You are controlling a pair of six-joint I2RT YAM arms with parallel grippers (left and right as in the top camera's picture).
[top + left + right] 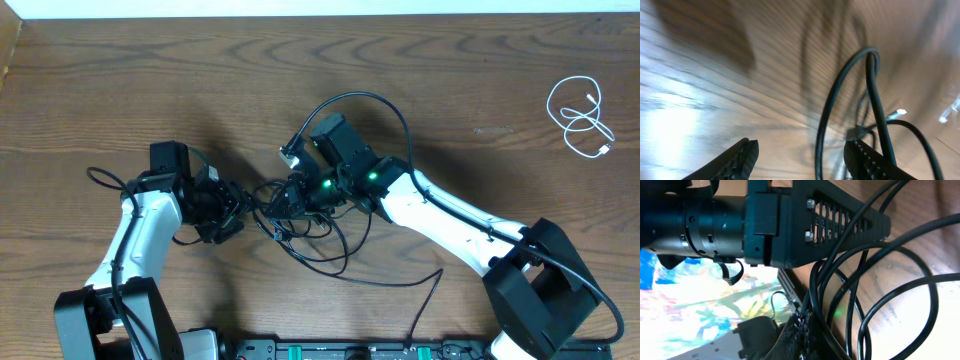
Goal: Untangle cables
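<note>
Black cables (287, 222): lie tangled in the middle of the desk (450, 90), between both tools. Left tool (802, 160): stands spread, one black loop running up through the gap. Right tool (280, 200): sits pressed together inside the tangle; cannot tell whether pinching a strand. White cable (580, 117): lies coiled at far right, well apart.
</note>
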